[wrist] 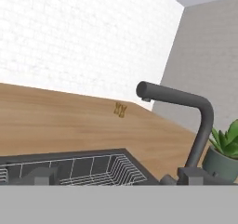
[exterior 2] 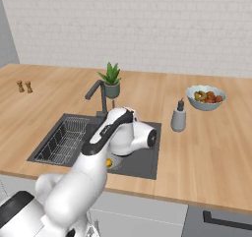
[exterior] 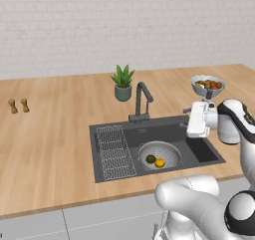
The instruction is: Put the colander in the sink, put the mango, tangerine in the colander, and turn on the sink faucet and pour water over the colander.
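- Colander (exterior: 159, 154) sits in the sink (exterior: 199, 152), in the right part of the basin beside the wire rack (exterior: 115, 152). Placement step looks done.
- Mango (exterior: 150, 159) and tangerine (exterior: 159, 162) both lie inside the colander, touching or nearly so. Loading step looks done too.
- Sink faucet (exterior: 143, 100) stands at the back rim, spout angled out over the basin toward the colander. No water stream visible, so faucet judged still off.
- Hand (exterior: 197, 119) hovers above the right side of the sink, turned sideways so it faces across the basin toward the faucet. Fingers not clearly visible in the frames; I read them as spread wide, holding nothing.
- Hand view backs that up: faucet spout (wrist: 176, 97) and its base are straight ahead at similar height, potted plant (wrist: 223, 153) just behind it. That pose makes sense as a line-up for the faucet handle, not another pick.
- Remaining, as I judge it: reach the handle, turn the water on, check the stream lands in the colander.
- Risk: spout may not sit right over the colander; might need swivelling.
- Fruit bowl (exterior: 207, 86) and soap dispenser (exterior 2: 178, 117) on the bench (exterior: 50, 134) to the right, clear of the approach. Two shakers (exterior: 18, 105) far left, irrelevant.
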Robot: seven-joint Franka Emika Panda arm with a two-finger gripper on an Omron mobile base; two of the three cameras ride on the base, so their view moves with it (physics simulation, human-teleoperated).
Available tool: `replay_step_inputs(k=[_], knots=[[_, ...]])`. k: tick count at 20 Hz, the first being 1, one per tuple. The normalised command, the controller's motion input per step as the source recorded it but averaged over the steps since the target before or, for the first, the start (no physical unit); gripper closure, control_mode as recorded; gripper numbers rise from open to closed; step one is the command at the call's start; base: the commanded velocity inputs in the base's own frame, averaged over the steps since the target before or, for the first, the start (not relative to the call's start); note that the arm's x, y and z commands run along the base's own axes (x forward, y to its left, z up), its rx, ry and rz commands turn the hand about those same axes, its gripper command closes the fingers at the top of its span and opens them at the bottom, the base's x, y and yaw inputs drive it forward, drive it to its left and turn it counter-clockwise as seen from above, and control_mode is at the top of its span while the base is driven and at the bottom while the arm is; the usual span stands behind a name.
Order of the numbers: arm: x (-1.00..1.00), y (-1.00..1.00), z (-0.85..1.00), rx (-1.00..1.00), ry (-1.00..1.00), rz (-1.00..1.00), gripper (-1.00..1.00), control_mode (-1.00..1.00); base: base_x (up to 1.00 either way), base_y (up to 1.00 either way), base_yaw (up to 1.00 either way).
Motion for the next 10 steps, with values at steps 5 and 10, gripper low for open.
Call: replay_step_inputs(k=[5,10], knots=[[0.35,-0.08,-0.07,0.09,0.00,0.08,-1.00,-1.00,0.00,0.00,0.00],[0.40,-0.05,-0.08,0.11,0.00,0.03,-1.00,-1.00,0.00,0.00,0.00]])
